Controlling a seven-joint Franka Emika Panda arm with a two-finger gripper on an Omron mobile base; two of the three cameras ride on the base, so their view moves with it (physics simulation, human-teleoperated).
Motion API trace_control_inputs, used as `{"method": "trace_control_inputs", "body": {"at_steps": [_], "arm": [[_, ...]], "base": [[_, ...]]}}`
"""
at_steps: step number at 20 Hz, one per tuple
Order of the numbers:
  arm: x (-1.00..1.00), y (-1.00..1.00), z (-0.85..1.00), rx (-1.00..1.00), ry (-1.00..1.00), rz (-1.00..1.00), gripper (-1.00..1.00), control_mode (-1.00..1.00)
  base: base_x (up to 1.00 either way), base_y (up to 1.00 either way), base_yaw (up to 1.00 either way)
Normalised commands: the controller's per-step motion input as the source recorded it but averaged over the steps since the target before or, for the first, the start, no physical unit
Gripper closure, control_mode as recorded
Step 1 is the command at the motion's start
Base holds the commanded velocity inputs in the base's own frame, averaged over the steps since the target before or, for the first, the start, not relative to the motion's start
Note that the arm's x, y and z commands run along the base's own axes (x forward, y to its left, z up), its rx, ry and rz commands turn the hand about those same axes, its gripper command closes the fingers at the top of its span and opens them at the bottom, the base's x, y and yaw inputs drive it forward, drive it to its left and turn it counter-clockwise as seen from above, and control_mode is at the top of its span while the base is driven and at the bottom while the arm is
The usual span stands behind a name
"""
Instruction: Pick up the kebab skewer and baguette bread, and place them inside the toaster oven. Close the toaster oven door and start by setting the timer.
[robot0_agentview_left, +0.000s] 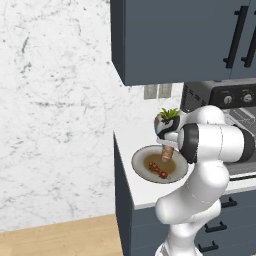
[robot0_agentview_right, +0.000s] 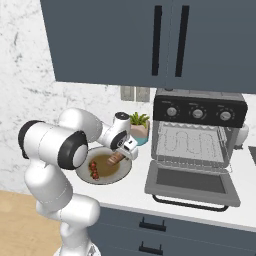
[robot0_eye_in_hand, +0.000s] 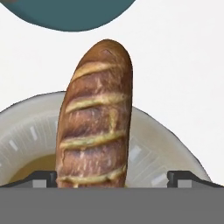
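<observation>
Left base view: the gripper (robot0_agentview_left: 167, 145) hangs over the plate (robot0_agentview_left: 141, 159) at the left end of the surface (robot0_agentview_left: 131, 140). The baguette bread (robot0_agentview_left: 167, 153) stands tilted just beneath it, its lower end in the plate. The kebab skewer (robot0_agentview_left: 158, 170) lies in the plate beside the loaf. A potted plant (robot0_agentview_left: 168, 114) stands behind.

Right base view: the toaster oven (robot0_agentview_right: 200, 131) sits right of the plate, its toaster oven door (robot0_agentview_right: 192, 183) dropped fully open and the wire rack (robot0_agentview_right: 189, 145) bare. Neither food item is inside.

Hand view: the loaf runs up the middle, with 2 dark fingertips (robot0_eye_in_hand: 183, 178) set wide apart on either side of its near end, neither visibly pressing the crust.

Judgement: the step in hand is the grasp of the baguette. The next move calls for closing the jaws squarely on the loaf, lifting it clear of the plate rim, then carrying it right to the rack.
</observation>
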Motion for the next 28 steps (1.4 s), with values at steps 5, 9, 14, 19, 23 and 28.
{"method": "trace_control_inputs", "body": {"at_steps": [5, 9, 14, 19, 23, 28], "arm": [[0.04, 0.07, 0.00, 0.00, 0.00, 0.00, -1.00, -1.00], [0.00, 0.04, 0.00, 0.00, 0.00, 0.00, -1.00, -1.00], [0.00, 0.00, -0.09, 0.00, -0.02, 0.00, -1.00, -1.00], [0.04, 0.04, -0.04, 0.00, 0.00, 0.00, -1.00, -1.00], [0.03, 0.06, 0.00, 0.00, 0.00, 0.00, -1.00, -1.00], [0.03, 0.03, -0.04, 0.00, 0.00, 0.00, -1.00, -1.00]], "base": [[0.00, 0.00, 0.00], [0.00, 0.00, 0.00], [0.00, 0.00, 0.00], [0.00, 0.00, 0.00], [0.00, 0.00, 0.00], [0.00, 0.00, 0.00]]}}
